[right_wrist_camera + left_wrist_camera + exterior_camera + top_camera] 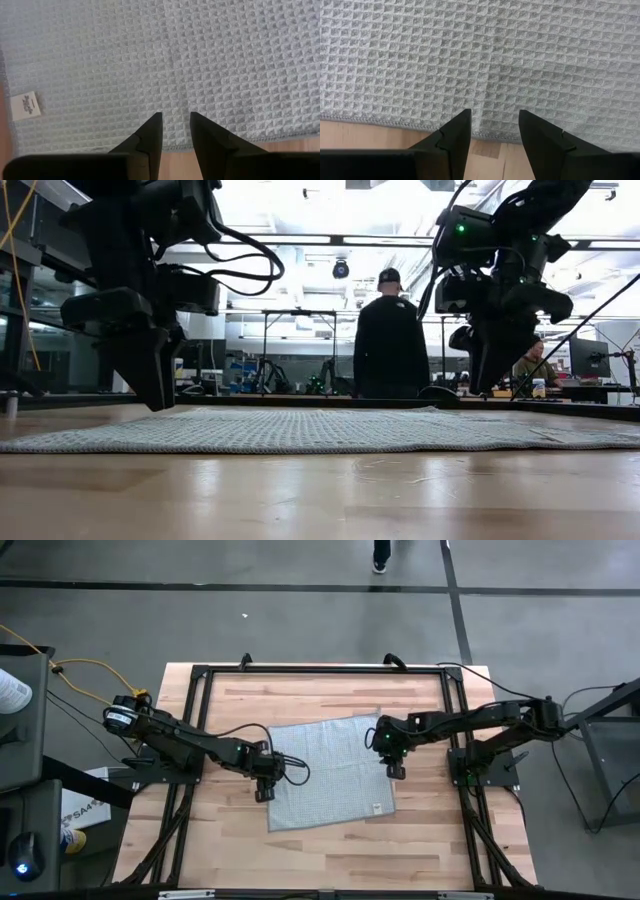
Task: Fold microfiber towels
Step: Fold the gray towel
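The microfiber towel (325, 772) lies spread flat in a single layer on the wooden surface (420, 840), with no fold in it as far as the overhead view shows, so the folding itself looks not yet begun. The left claw (264, 790) hangs just over the towel's left edge, its two fingers apart with nothing between them; in the left wrist view the hem (380, 121) runs right in front of the fingertips (462, 122), with bare wood showing beside them. The right claw (396, 769) hangs over the opposite, right edge, its fingers also apart, though by a narrower gap, and likewise empty; ahead of it the cloth stretches away, with a small white label (24, 106) near the corner off to one side. From table height both claws appear clear of the cloth, poised above it rather than pressing into it. In my judgement the step in hand is pinching the two side edges; still left are the grasp, the lift, carrying one part over the other, and any further fold. A person (390, 340) stands in the room beyond the surface, well away from both claws.
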{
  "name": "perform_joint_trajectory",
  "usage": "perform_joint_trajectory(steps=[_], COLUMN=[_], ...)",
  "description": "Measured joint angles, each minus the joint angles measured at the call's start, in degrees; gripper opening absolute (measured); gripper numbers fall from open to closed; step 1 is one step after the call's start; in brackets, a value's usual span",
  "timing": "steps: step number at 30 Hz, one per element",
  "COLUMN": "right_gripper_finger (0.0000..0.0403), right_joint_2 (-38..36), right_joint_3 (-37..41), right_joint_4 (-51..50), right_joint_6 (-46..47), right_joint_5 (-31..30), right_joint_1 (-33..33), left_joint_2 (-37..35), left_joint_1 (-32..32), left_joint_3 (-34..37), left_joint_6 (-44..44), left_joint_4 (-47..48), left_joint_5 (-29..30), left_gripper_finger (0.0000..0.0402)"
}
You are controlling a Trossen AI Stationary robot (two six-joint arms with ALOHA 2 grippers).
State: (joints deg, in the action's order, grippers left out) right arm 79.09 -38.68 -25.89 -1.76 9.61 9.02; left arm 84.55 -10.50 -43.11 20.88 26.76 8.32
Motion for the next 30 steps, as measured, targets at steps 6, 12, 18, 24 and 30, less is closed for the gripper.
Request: perform_joint_trajectory(steps=[6,12,18,24,30], right_gripper_finger=[0.0129,0.0167,0.018,0.0181,0.0181], right_joint_2=[0.0,0.5,4.2,7.6,8.5], right_joint_3=[0.0,0.0,0.0,0.0,-0.1], right_joint_4=[0.4,1.3,2.2,3.0,3.2], right_joint_6=[1.8,1.9,1.9,1.6,1.5], right_joint_5=[-0.6,-3.7,-4.7,-5.2,-5.2], right_joint_1=[0.0,0.0,0.0,0.0,0.0], left_joint_2=[0.0,0.0,0.0,0.0,0.0], left_joint_1=[0.0,0.0,0.0,0.0,0.0], left_joint_3=[0.0,0.0,0.0,0.0,0.0], left_joint_6=[0.3,0.5,0.5,0.5,0.5], left_joint_4=[0.0,-0.2,-0.6,-0.9,-1.2], left_joint_5=[0.0,0.0,0.2,0.3,1.5], left_gripper_finger=[0.0164,0.0164,0.0164,0.0164,0.0164])
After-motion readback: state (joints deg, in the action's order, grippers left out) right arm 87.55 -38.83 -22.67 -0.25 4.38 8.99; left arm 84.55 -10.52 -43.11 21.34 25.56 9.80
